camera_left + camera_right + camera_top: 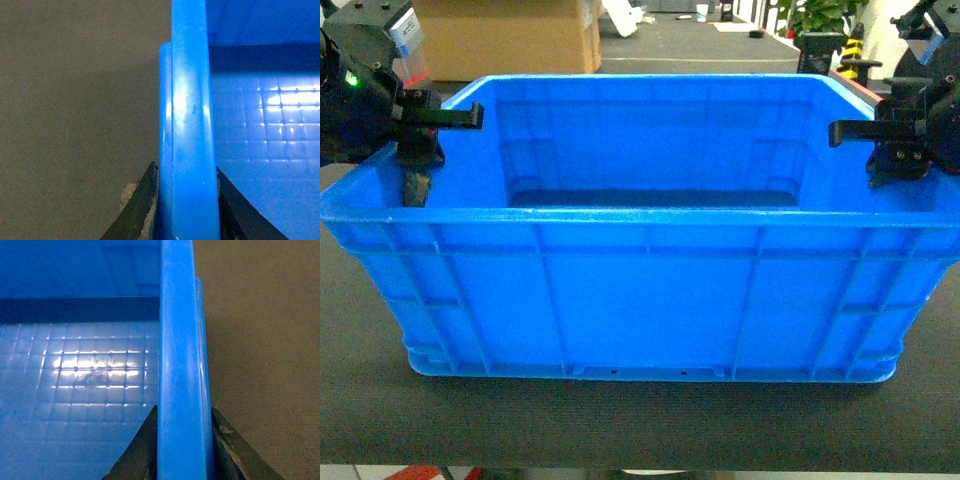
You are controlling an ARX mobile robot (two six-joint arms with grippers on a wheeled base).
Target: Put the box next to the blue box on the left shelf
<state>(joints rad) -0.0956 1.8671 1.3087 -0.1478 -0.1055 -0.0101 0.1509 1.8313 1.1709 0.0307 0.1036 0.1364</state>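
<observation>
The left gripper (pixel 187 210) clamps the left rim of the box (pixel 640 290), one finger outside the wall, one inside. The right gripper (pixel 182 445) pinches the right rim likewise. Between them the ribbed, glossy blue plastic box sits on a dark, matte, woven-looking table (pixel 640 425), bare surface lying outside each gripper.

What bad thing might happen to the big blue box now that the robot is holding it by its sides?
The box is held only by its thin rim: the left gripper and right gripper each pinch one end wall. It might slip out when lifted. If one arm rises faster, the box could tilt or twist. It sits on a dark surface, and the shelf is not in view, so a long carry may lie ahead.
</observation>
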